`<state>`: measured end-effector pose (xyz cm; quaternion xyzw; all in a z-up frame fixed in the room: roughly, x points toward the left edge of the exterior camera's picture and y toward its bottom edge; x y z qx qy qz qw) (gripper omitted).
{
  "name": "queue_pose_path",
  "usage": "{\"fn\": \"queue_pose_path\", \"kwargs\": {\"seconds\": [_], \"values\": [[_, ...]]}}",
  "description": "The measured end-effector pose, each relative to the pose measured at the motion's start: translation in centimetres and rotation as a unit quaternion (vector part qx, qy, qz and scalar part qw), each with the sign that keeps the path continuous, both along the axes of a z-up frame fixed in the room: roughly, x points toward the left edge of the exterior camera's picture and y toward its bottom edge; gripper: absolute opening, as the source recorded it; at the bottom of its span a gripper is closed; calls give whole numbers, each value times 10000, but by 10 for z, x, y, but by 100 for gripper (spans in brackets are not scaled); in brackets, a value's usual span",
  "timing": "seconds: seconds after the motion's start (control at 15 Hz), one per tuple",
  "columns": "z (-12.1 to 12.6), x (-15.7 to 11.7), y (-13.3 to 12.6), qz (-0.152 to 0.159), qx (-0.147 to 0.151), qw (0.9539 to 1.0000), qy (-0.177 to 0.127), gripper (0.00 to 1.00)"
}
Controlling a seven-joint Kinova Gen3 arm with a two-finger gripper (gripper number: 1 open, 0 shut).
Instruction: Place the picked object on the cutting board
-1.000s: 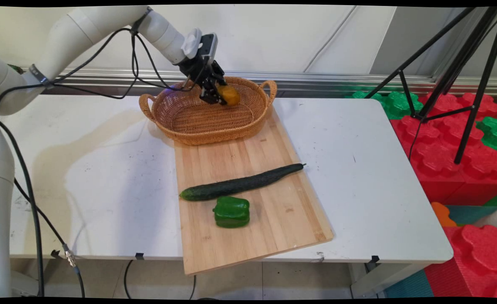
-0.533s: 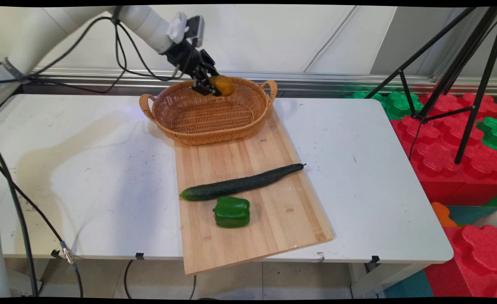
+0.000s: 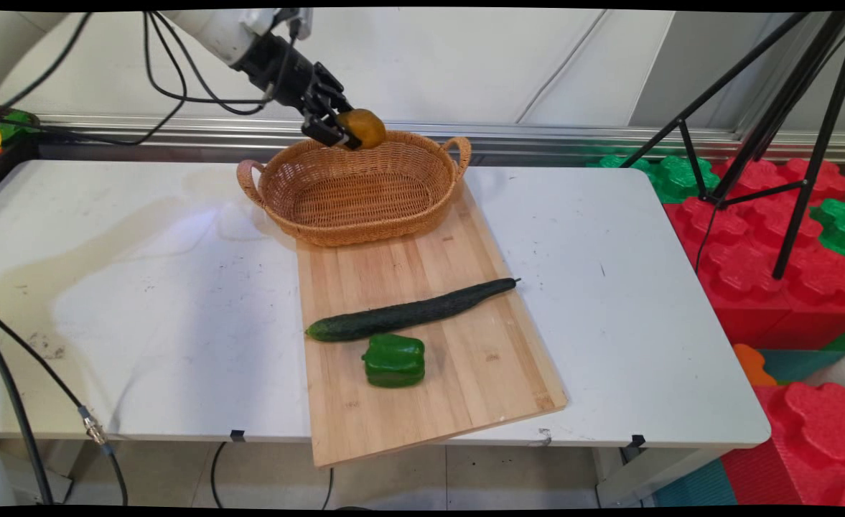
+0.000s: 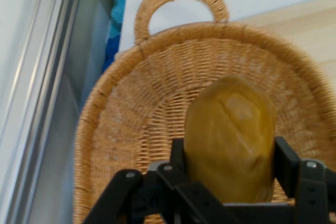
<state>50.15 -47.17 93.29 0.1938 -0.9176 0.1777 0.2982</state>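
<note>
While the tool point(image 3: 343, 129) grips the yellow fruit point(image 3: 363, 128) above the basket's point(image 3: 278, 208) far rim, squeeze steadily and avoid snagging the wicker with its fingers.

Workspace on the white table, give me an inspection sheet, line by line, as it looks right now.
Surface: white table, scuffed; wooden cutting board overhanging its near edge.
Things: wicker basket partly on the board's far end; cucumber and green pepper on the board.
Clutter: nothing seen.
Gripper: gripper shut on a yellow-brown fruit, above the basket's far rim.
Cables: black cables hanging from the arm; more below the table's edge.
Surroundings: black tripod, red and green foam blocks at right.
</note>
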Motion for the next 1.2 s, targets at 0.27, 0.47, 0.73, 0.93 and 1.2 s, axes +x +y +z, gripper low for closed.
{"fn": "queue_pose_path", "kwargs": {"seconds": [0.27,0.47,0.73,0.93,1.2], "values": [[17,-6,40,-2,308,9993,206,0],[19,-18,71,-17,560,9980,297,0],[8,-35,102,72,864,9956,362,0],[-8,-47,116,224,1062,9935,345,0],[-32,-60,122,393,1276,9907,247,0]]}}
